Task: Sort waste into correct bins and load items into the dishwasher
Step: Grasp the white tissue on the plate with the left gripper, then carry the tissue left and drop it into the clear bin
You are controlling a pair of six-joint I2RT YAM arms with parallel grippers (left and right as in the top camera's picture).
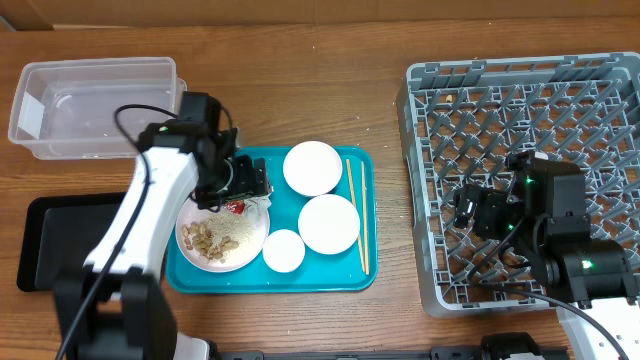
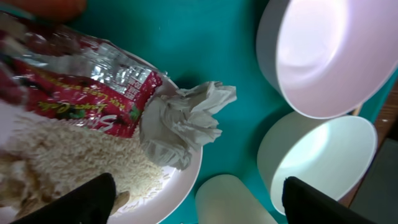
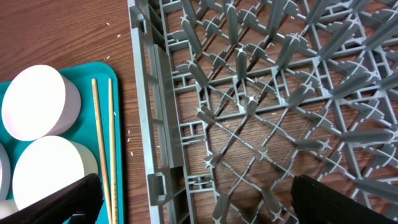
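On the white plate (image 2: pixel 189 177) lie a red wrapper (image 2: pixel 81 87), crumpled white paper (image 2: pixel 183 121) and rice (image 2: pixel 81 162), with brown scraps (image 1: pixel 205 240) beside the rice. My left gripper (image 2: pixel 205 199) hangs open just above them, holding nothing; overhead it (image 1: pixel 240 190) is at the plate's far edge. Two white bowls (image 1: pixel 313 167) (image 1: pixel 328 223), a small cup (image 1: pixel 284 250) and chopsticks (image 1: pixel 357 215) lie on the teal tray (image 1: pixel 340 275). My right gripper (image 3: pixel 202 205) is open and empty over the grey dishwasher rack (image 1: pixel 520 100), near its left wall.
The clear tub (image 1: pixel 95 105) stands at the back left and the black tray (image 1: pixel 50 240) at the left, partly under my left arm. The rack's upright pegs (image 3: pixel 249 124) rise beneath my right gripper. Bare wood separates the teal tray from the rack.
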